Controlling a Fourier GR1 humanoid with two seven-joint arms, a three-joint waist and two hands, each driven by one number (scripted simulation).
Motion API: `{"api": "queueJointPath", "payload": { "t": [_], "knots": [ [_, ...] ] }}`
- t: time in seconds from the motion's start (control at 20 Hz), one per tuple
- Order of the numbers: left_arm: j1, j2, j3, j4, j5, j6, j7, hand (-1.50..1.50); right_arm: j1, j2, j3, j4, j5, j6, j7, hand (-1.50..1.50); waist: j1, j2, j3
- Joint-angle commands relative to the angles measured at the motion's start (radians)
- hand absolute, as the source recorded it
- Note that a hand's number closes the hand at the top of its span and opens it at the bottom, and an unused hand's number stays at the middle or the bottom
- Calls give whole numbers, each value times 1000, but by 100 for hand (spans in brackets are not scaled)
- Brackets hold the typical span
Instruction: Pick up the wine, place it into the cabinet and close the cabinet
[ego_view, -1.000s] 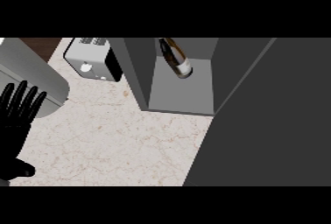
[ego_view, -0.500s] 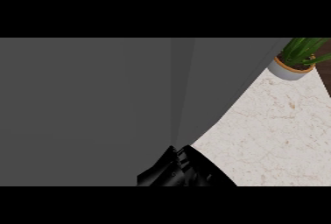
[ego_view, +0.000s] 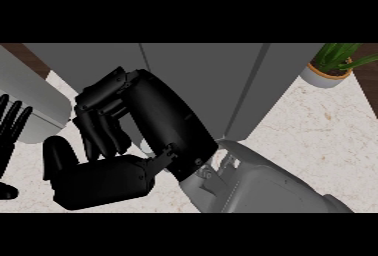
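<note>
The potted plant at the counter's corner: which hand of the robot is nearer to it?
Right. The right hand is in the middle of the view, left of the potted plant. The left hand rests at the far left edge.

You have a potted plant at the upper right, its green leaves rising from a pale round pot with a tan band at the rim. It stands on the pale marbled surface, which spreads out below and to the left of the plant. Far left of the plant you see a light grey rounded object; what it is cannot be told.
</note>
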Motion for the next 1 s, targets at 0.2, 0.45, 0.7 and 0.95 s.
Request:
{"api": "queueJointPath", "payload": {
  "t": [0.2,0.45,0.7,0.95],
  "knots": [
    [-20,-8,50,19,0,-25,35,-150,-16,19,-53,212,-93,2,-136,150,-18,-3,2],
    [26,-51,45,5,-61,-45,-7,-150,-9,19,-132,377,-59,117,-225,150,-19,-3,2],
    [10,-61,54,-24,-46,-11,21,-150,78,-17,-163,426,-25,234,-338,150,-20,-2,2],
    [-65,-37,64,24,-17,-22,66,-150,48,-78,-235,511,-42,305,-398,150,-25,7,2]
  ]
}}
